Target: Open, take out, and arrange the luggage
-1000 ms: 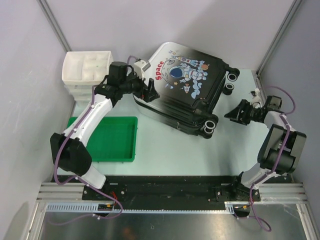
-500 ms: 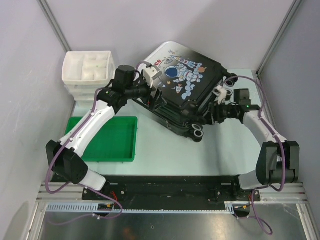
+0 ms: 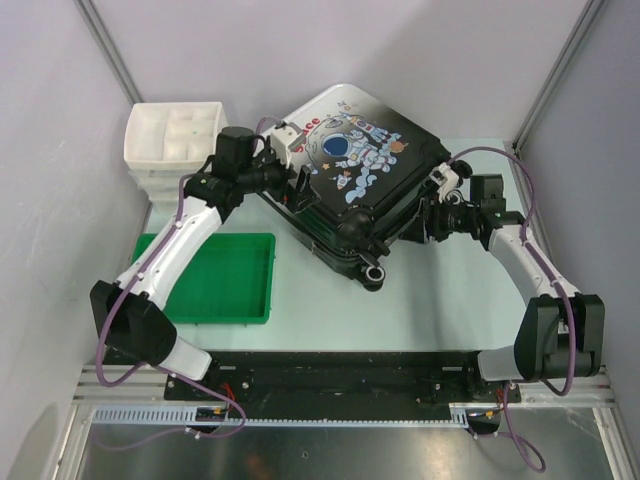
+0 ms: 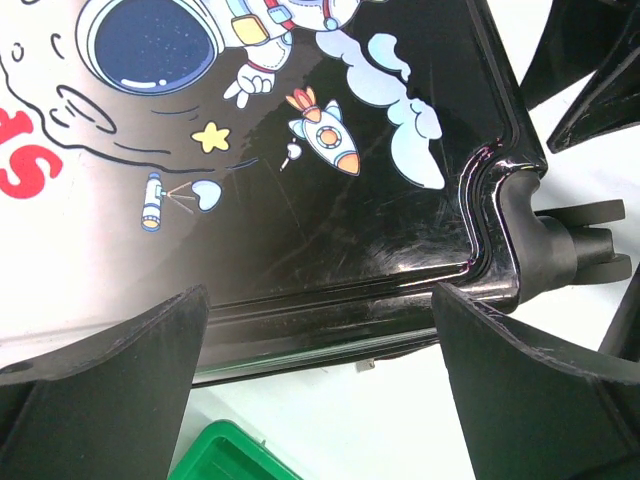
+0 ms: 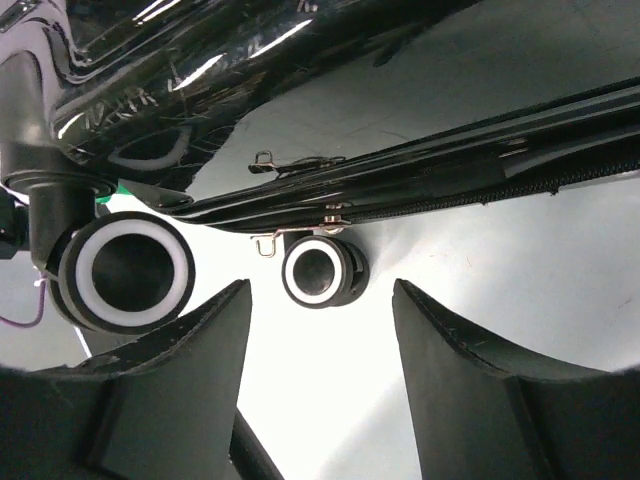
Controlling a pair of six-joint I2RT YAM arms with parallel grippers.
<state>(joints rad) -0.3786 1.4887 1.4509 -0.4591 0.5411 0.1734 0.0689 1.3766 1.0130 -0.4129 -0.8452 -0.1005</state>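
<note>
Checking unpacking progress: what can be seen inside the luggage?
Nothing identifiable. The luggage is shut; the printed lid covers whatever it holds.

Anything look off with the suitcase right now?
No. The luggage lies diagonally, and near the wheels its two shells meet, with zipper pulls dangling along the seam. No damage is visible.

Red lettering is showing on the white end of the suitcase [image 3: 372, 190] lid; from above only "S" and "ce" are reading, the middle letters being covered.
</note>
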